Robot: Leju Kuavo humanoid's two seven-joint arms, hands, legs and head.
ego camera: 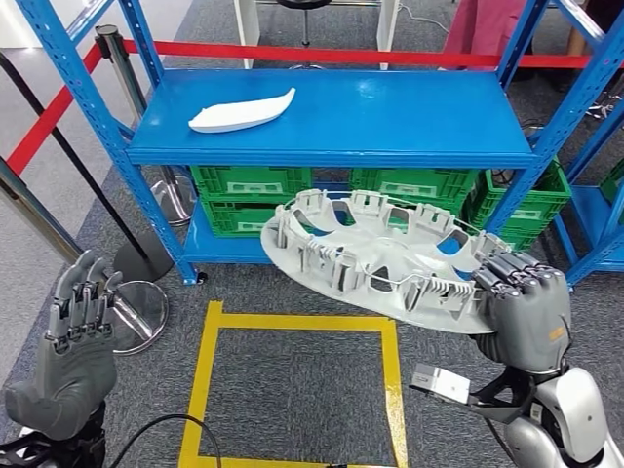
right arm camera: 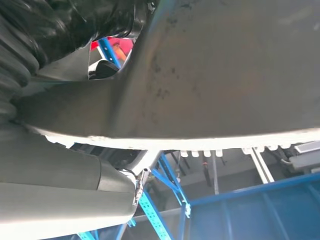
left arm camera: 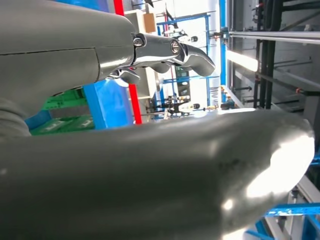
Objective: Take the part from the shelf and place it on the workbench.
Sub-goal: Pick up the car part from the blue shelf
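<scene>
The blue shelf (ego camera: 412, 122) is in front, and the big grey wheel cover (ego camera: 368, 258) hangs out flat in the air – held by its edge in the right hand (ego camera: 526, 312), left hand (ego camera: 73, 341) open and empty – so carry it slow and level to the workbench.

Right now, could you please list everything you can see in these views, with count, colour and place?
wheel cover: one, grey, held in the air in front of the shelf, ribbed side up
curved part: one, white, on the shelf's top level
shelves: at least two, blue, one in front, part of another at the right edge
crates: several, green, on the lower shelf levels
barrier tape: red, behind the shelf
floor marking: one, yellow square outline, on the grey carpet
left robot hand: one, grey, holds nothing
right robot hand: one, grey, grips the wheel cover's rim
</scene>
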